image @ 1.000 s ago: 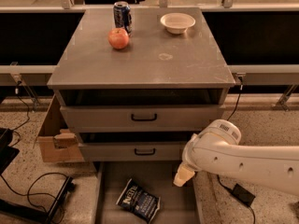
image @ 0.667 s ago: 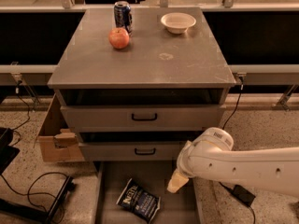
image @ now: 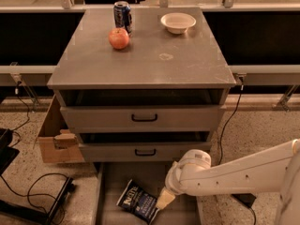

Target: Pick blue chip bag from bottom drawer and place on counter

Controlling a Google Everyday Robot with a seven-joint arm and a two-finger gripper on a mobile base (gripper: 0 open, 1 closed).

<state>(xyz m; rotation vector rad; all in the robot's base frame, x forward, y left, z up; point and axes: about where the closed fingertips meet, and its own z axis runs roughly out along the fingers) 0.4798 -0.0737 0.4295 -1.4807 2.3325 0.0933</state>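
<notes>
The blue chip bag point(image: 139, 201), dark navy with white lettering, lies flat on the floor of the pulled-out bottom drawer point(image: 112, 182), near its front. My gripper point(image: 164, 199) hangs from the white arm that reaches in from the right. Its pale tip is just right of the bag, at the bag's edge. The grey counter point(image: 150, 62) with a faint ring stain is above, over two drawers with black handles.
On the counter stand a blue soda can point(image: 123, 15), a red apple point(image: 119, 38) and a white bowl point(image: 178, 22). A cardboard box point(image: 54, 137) sits left of the cabinet. Black cables point(image: 37, 191) lie on the floor at the left.
My arm has swung left and down over the open bottom drawer. The gripper tip has gone from well right of the bag to right beside it. The bag has not moved.
</notes>
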